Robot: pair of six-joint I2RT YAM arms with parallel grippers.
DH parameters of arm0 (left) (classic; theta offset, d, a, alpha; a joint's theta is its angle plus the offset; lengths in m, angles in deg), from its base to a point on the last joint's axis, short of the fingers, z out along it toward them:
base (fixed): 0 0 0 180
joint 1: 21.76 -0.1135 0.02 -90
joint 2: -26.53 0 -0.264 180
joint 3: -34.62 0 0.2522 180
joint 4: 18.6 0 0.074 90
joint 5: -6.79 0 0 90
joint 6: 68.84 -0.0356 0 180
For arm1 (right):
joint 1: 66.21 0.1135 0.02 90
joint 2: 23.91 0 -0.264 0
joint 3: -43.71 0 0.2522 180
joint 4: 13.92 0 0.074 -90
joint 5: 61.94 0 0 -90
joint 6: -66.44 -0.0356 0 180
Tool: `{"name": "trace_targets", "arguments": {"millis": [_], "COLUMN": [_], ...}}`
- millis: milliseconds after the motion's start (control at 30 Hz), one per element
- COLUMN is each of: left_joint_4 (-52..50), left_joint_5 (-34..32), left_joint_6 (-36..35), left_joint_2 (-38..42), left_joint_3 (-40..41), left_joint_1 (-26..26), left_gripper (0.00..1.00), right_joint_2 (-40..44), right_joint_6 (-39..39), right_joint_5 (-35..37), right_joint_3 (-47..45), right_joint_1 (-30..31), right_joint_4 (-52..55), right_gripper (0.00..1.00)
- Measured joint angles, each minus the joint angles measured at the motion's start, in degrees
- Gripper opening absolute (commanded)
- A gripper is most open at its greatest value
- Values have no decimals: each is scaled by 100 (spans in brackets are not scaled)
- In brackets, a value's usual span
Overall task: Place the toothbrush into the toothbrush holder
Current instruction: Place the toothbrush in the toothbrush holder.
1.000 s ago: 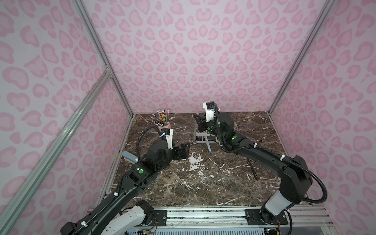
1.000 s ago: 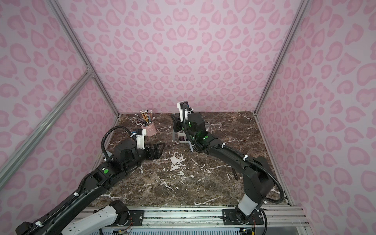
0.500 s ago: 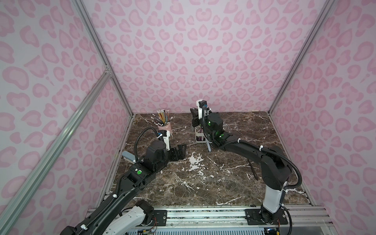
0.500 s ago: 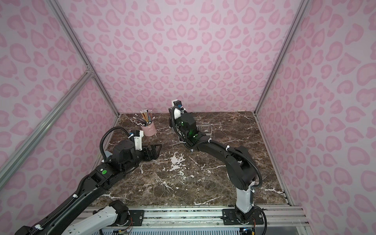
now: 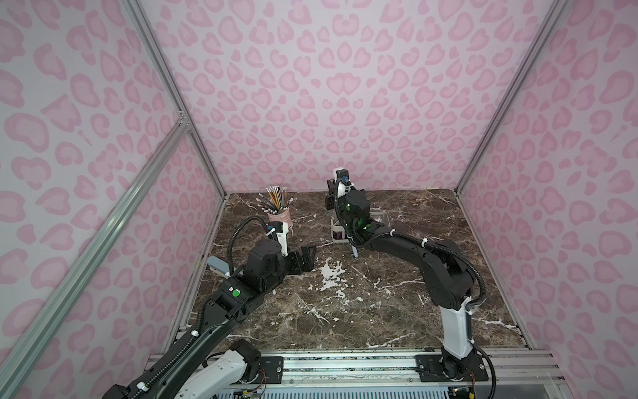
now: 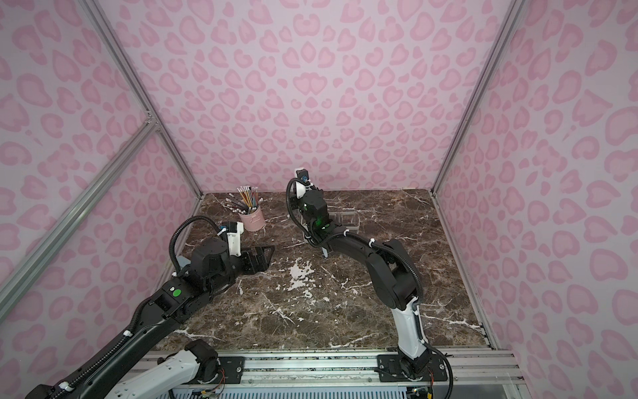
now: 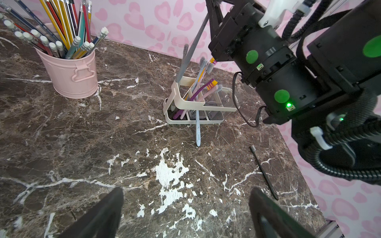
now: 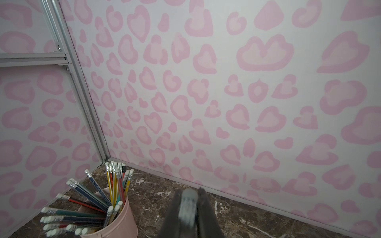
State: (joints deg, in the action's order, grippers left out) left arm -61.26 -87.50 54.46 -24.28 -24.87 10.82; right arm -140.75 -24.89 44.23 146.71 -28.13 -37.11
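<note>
Closest to me, the left gripper (image 7: 185, 216) hangs high over the worktop (image 7: 82, 144) with its fingers wide apart and nothing in them. It has barely budged in the last second. Just past it a black toothbrush (image 7: 263, 173) lies flat on the marble, well apart from everything else.

Further in is the toothbrush holder (image 7: 193, 105), already stuffed with purple, pink and grey brushes. A pale blue toothbrush (image 7: 197, 129) pokes out through its open side, with the end resting on the worktop.

The real change is up top. Over that 1 second the right arm slid its wrist along the holder toward the end nearest the pink cup (image 7: 72, 76) of pencils, and the elbow folded in. The right gripper (image 8: 189, 192) is clamped on the grey toothbrush (image 7: 198, 37) near its top, and the brush now stands steeply with its lower end at the holder's end section. From here I can't tell if the tip is actually inside a slot or just sitting on the rim.

So I'd say the carrying is done and we're at the insertion bit — what's left is lowering it in and letting go. With the holder this crowded, the risk is the tip sliding down the outside wall.
</note>
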Motion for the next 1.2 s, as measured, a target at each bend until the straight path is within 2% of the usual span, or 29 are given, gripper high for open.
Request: {"name": "trace_targets", "arguments": {"millis": [767,933,1200], "left_joint_4": [0,0,0], "left_joint_5": [0,0,0], "left_joint_6": [0,0,0], "left_joint_2": [72,72,74], "left_joint_3": [24,26,28], "left_joint_1": [-11,-11,-11], "left_gripper": [97,97,97], "right_joint_2": [-68,-68,-68], "right_joint_6": [-162,-164,-175], "right_joint_5": [229,192,57], "right_joint_3": [-234,-267,-350], "right_joint_1": [-63,-63,-61], "right_joint_4": [212,280,328], "right_gripper": [0,15,25]}}
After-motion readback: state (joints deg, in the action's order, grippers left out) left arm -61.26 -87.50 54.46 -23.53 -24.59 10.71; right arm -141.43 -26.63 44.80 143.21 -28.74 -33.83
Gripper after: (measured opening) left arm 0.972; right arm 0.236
